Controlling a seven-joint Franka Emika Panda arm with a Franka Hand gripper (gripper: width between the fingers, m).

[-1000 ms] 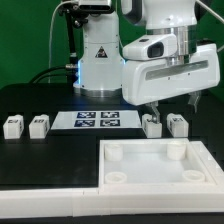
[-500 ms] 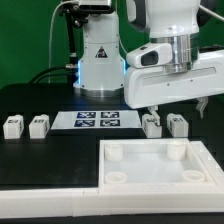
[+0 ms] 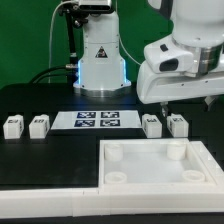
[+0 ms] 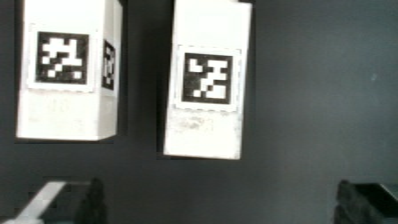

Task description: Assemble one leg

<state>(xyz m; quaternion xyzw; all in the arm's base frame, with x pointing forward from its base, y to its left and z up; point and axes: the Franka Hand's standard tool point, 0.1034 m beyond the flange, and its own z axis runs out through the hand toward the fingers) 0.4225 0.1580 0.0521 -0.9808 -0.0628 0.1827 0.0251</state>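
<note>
My claw (image 4: 217,200) hangs wide open and empty, the leg (image 4: 208,90) lies loose beneath it, not yet between its jaws, so I judge grasping and fitting into the white tray (image 3: 150,185) remain.

The tool (image 3: 190,101) has shifted toward the exterior view's right.

Bright, even light falls from above in the exterior view. The white tray (image 3: 150,148) and arm (image 3: 185,60) nearly wash out against the matte black bench (image 3: 40,165), and shadows are faint. A blue glow edges the robot base (image 3: 98,62). The wrist view is dimmer and grainy, and the gripper's fingers (image 4: 68,200) are dark and blurred.
</note>
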